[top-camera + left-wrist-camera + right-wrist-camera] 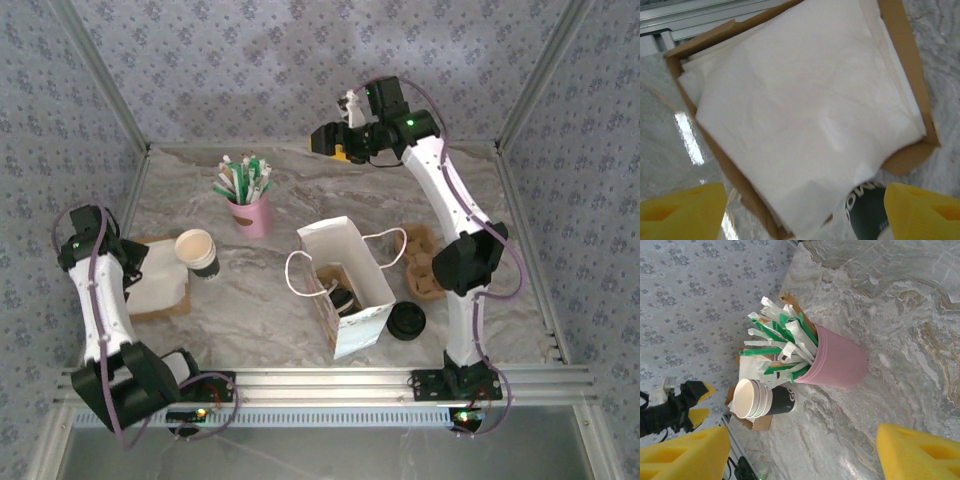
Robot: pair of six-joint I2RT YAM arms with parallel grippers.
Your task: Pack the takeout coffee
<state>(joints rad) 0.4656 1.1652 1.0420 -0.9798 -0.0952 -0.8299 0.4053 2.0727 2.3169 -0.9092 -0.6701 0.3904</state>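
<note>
Takeout coffee [343, 298] sat inside the white paper bag [362, 325], near desk [250, 300] front. Judged risk: bag light, handles [293, 272] loose; a passing arm could snag and topple it. Left end effector [800, 210] hovered over napkins [805, 110], jaws open. Right end effector [335, 140] raised high at far wall [250, 60], also open.

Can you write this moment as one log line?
coffee: in bag | left end effector: open over napkins | right end effector: open, empty

Glossy marble-look tabletop [250, 290], matt white paper bag [360, 325], soft matt paper napkins [805, 110], brown cardboard tray [900, 30], smooth pink plastic cup [837, 362].
</note>
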